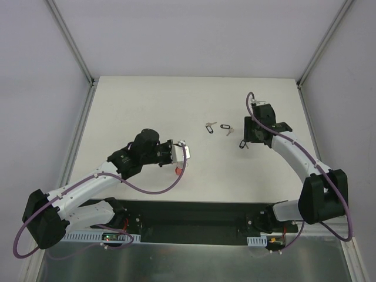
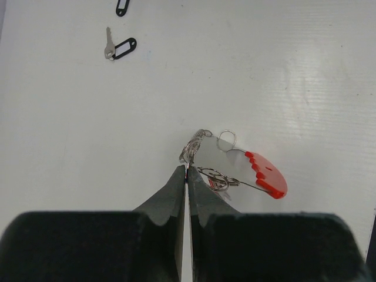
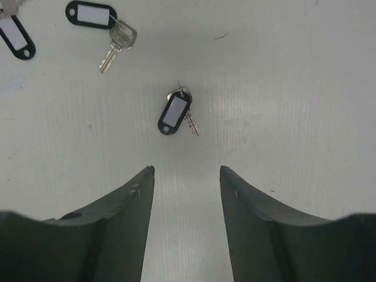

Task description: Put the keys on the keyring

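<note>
My left gripper [image 2: 187, 168] is shut on the grey wire end of the keyring [image 2: 267, 175], whose red arc hangs to the right well above the table. Small silver split rings [image 2: 215, 179] and a bit of red sit on the wire beside my fingertip. In the top view the left gripper [image 1: 183, 154] holds the keyring [image 1: 179, 170] left of centre. Three black-tagged keys lie on the table [image 1: 209, 127], [image 1: 227, 128], [image 1: 242, 144]. My right gripper [image 3: 187, 169] is open and empty, just short of the nearest key [image 3: 175, 111].
Two more black-tagged keys lie at the top left of the right wrist view [image 3: 100, 14], [image 3: 14, 32]; two also show in the left wrist view [image 2: 120, 48], [image 2: 122, 7]. A loose small ring [image 2: 227, 140] hangs by the keyring. White walls enclose the table [image 1: 141, 106].
</note>
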Robot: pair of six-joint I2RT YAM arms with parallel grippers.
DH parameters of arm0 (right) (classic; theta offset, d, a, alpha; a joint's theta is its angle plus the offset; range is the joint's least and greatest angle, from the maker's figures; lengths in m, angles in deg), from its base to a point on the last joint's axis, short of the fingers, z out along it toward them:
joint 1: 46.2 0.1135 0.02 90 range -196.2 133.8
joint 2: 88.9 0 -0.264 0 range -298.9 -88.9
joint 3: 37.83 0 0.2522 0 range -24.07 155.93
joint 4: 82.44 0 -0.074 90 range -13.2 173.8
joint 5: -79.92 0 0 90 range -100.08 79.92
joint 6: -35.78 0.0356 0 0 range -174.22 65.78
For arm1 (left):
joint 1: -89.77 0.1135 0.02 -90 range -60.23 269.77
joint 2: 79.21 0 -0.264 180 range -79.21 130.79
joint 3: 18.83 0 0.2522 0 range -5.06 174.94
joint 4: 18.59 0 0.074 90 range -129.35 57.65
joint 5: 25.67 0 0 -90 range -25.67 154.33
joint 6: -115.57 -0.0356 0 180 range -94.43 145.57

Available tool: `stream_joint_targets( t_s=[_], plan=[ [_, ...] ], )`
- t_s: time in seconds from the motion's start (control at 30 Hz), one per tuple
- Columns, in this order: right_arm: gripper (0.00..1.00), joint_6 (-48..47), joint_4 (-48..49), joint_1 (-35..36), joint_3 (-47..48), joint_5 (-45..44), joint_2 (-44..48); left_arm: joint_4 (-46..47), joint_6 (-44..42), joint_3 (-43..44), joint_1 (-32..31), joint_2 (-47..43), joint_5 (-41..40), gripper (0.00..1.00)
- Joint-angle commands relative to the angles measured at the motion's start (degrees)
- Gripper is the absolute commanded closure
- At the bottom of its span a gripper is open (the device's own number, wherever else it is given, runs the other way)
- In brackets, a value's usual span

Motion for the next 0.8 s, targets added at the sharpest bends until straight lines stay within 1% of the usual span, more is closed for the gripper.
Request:
stream_joint_targets(
  t_s=[0.0,0.03,0.07,0.17,0.27,0.33,0.5,0.53,0.77],
  plan=[
    [0.53,-4.51,2.2,-2.13,0.78,4.83,-2.81,2.52,0.48,-1.19,-0.57,-0.11,-2.29,1.0],
    [0.59,-5.47,2.64,-2.66,0.78,5.44,-4.29,2.43,-0.04,-1.2,-0.57,-0.29,-2.64,1.0],
    [0.61,-5.74,3.69,-3.1,0.78,7.1,-5.0,2.69,-0.22,-1.37,-0.57,-0.38,-3.6,1.0],
    [0.64,-4.61,6.06,-4.16,0.6,9.48,-7.55,3.05,-0.84,-1.9,-0.57,-1.43,-4.4,1.0],
    [0.64,-3.2,7.47,-4.42,1.39,9.49,-10.36,3.49,-1.1,-2.51,-0.57,-2.31,-4.31,1.0],
    [0.71,-2.67,8.62,-4.51,2.0,9.4,-11.68,3.75,-1.36,-2.69,-0.57,-2.66,-4.49,1.0],
    [0.72,-1.79,10.29,-4.6,3.32,8.0,-16.6,4.01,-1.54,-3.04,-0.57,-2.84,-4.66,1.0],
    [0.75,-1.79,10.46,-4.69,3.5,7.91,-17.05,4.01,-1.71,-2.96,-0.57,-2.93,-4.66,1.0],
    [0.76,-2.14,10.03,-5.22,6.4,6.59,-20.04,4.19,-1.8,-3.13,-0.57,-2.84,-4.4,1.0]
  ],
)
